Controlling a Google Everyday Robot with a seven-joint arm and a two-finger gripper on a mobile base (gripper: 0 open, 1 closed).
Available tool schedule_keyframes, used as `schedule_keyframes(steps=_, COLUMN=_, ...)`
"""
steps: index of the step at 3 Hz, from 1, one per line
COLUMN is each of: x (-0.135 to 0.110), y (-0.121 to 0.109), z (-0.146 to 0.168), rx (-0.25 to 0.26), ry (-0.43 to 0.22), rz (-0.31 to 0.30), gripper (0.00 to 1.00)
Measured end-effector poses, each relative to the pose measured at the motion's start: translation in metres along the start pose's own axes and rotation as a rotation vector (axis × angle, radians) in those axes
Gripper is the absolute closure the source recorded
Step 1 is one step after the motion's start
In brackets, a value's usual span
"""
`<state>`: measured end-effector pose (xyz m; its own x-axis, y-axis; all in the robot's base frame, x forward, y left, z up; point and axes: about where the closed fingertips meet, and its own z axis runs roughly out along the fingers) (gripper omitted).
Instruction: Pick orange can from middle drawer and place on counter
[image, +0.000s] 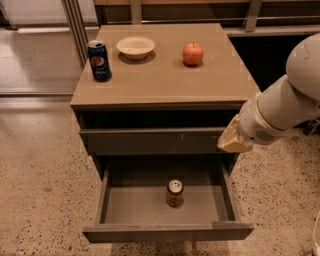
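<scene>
The smooth tan table (165, 75) tops a dark cabinet; under its front edge the flat grey middle drawer (140, 210) stands open. The gripper (233, 141) hangs beside the front right corner; spread or pressed together, I cannot tell. The orange can (174, 193), a small upright cylinder, stands below-left of it, mid-drawer.

The gripper (234, 140), at 3 o'clock from centre, shows only as a pale tan block at the end of the white arm (280, 107). It covers the right end of the upper drawer front (150, 141). The right edge cuts off the arm. The recess above that front is lost in shadow. The label on the orange can (174, 193) is too small to read. At 4 o'clock the edge cuts a white shape (317, 235).
</scene>
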<state>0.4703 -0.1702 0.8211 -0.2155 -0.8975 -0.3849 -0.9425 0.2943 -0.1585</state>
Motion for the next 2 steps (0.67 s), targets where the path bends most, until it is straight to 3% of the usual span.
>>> schedule_keyframes(steps=1, x=0.0036, y=0.0123, z=0.0676, rx=-0.059, ry=-0.006, rz=-0.005, gripper=1.00)
schedule_keyframes(steps=2, x=0.0036, y=0.0123, z=0.0676, rx=-0.059, ry=-0.006, rz=-0.005, gripper=1.00)
